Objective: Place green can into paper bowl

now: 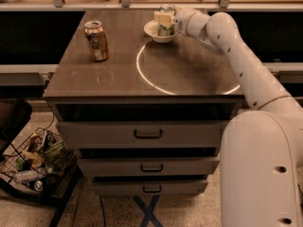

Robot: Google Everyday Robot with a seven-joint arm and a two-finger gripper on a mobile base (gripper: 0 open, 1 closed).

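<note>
The green can [166, 30] stands upright in the paper bowl [152, 31] at the back of the table, its silver top [167, 7] showing above my gripper. My gripper [164, 19] reaches in from the right and is opening at the can's upper body. A pale finger [162, 18] covers the can's front. The can's base sits inside the bowl's rim.
An orange-brown can [96, 40] stands at the table's back left. A pale ring mark [184, 67] lies on the brown tabletop [118, 79]. Drawers [147, 134] sit below it. A wire basket of litter [35, 162] stands on the floor at the left. My arm [246, 74] crosses the right side.
</note>
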